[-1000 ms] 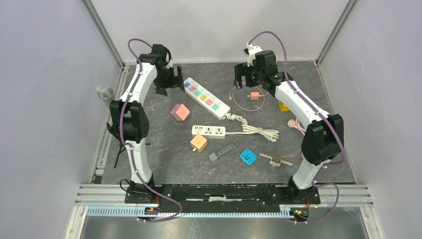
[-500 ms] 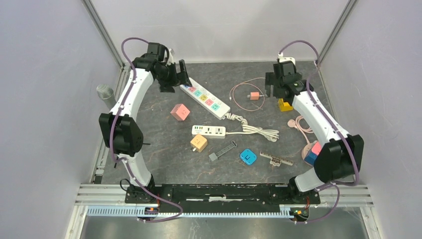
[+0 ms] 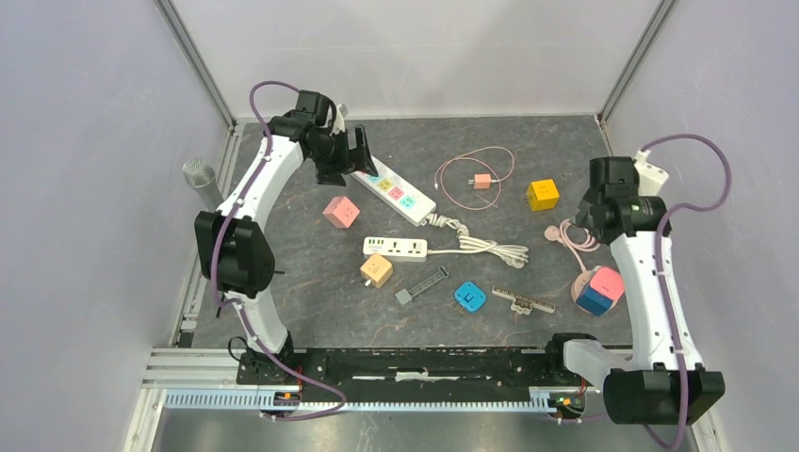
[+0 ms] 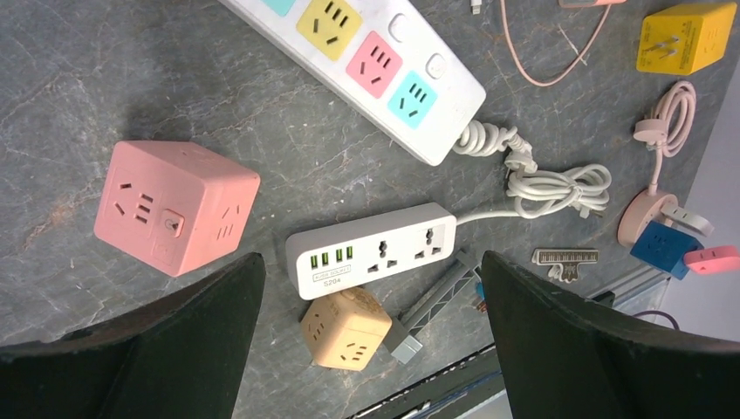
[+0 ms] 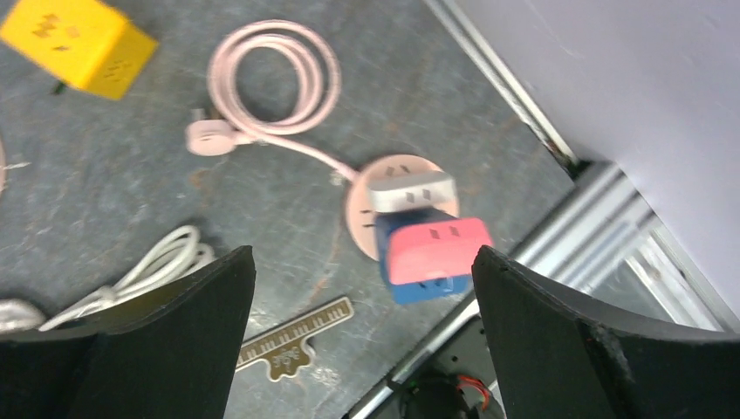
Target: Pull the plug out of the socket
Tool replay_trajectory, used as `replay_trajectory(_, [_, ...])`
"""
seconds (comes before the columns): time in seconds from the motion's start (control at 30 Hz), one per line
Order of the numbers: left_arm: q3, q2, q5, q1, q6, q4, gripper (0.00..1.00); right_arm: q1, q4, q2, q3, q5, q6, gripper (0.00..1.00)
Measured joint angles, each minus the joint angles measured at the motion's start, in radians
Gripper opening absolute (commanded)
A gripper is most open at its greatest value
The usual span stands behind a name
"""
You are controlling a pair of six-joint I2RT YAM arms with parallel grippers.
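Looking at the right wrist view, you see the right claw [image 5: 362,253] wide open, holding nothing, above the round pink socket [image 5: 356,220] near the desk's [image 3: 301,282] right edge. A white plug [image 5: 408,188] sits on it. The left claw [image 4: 373,257], also wide open and empty, hangs near the long power strip [image 4: 375,70].

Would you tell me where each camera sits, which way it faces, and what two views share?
Top external: high behind the bases, facing down at the table; left arm, right arm show.
Left wrist: above the pink cube socket, facing down; left fingers show.
Right wrist: above the round pink socket, facing down; right fingers show.
Both wrist views share the yellow cube.
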Motion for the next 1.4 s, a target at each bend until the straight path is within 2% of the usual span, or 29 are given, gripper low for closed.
replay_trajectory(0.3, [-0.089, -0.037, -0.002, 0.000, 0.000, 0.005, 1.00, -0.181, -0.074, -0.099, -0.099, 0.037, 0.018, 0.98])
replay_trajectory(0.5, [-0.122, -0.037, -0.005, 0.000, 0.000, 0.005, 1.00, -0.241, 0.009, -0.106, -0.259, -0.046, -0.024, 0.98])
replay_trajectory(0.77, [-0.123, -0.037, -0.008, 0.000, 0.000, 0.007, 1.00, -0.283, 0.102, -0.108, -0.342, -0.112, -0.037, 0.97])
replay_trajectory(0.87, [-0.123, -0.037, -0.010, 0.000, 0.000, 0.007, 1.00, -0.289, 0.117, -0.108, -0.379, -0.110, -0.035, 0.91])
replay_trajectory(1.0, [-0.123, -0.037, -0.010, 0.000, 0.000, 0.007, 1.00, -0.293, 0.133, -0.107, -0.404, -0.112, -0.037, 0.76])
replay_trajectory(1.07, [-0.123, -0.037, -0.010, 0.000, 0.000, 0.007, 1.00, -0.293, 0.147, -0.107, -0.408, -0.112, -0.044, 0.71])
replay_trajectory(1.4, [-0.109, -0.037, -0.008, 0.000, 0.000, 0.006, 1.00, -0.300, 0.293, -0.115, -0.437, -0.221, -0.154, 0.60])
